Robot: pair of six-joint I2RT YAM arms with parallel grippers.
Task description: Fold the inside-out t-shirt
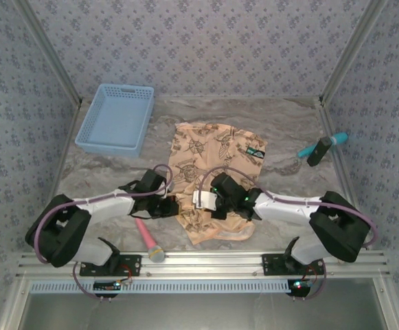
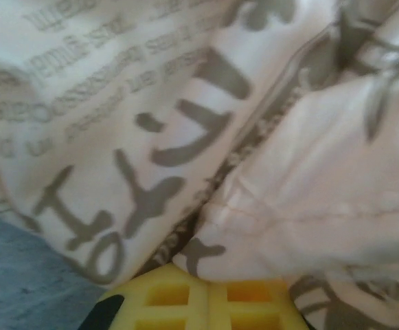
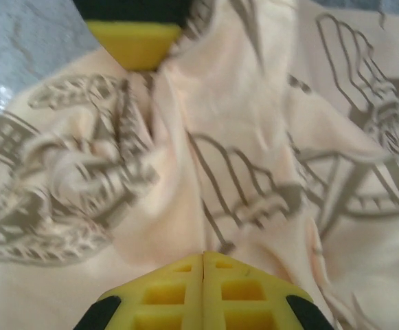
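The inside-out t-shirt, peach-tan with dark brown emblems, lies rumpled in the middle of the table, with a dark label near its right side. My left gripper is at the shirt's near left edge. Its yellow fingertips are together, and bunched pale cloth rises straight from them. My right gripper sits over the shirt's near middle. Its yellow fingers are pressed together, and a raised fold of the shirt runs into their tips. The left gripper's yellow finger shows at the top of the right wrist view.
A blue basket stands at the back left. A pink-handled tool lies near the front rail, beside the left arm. A teal-handled tool lies at the right edge. Patterned walls close in on three sides of the table.
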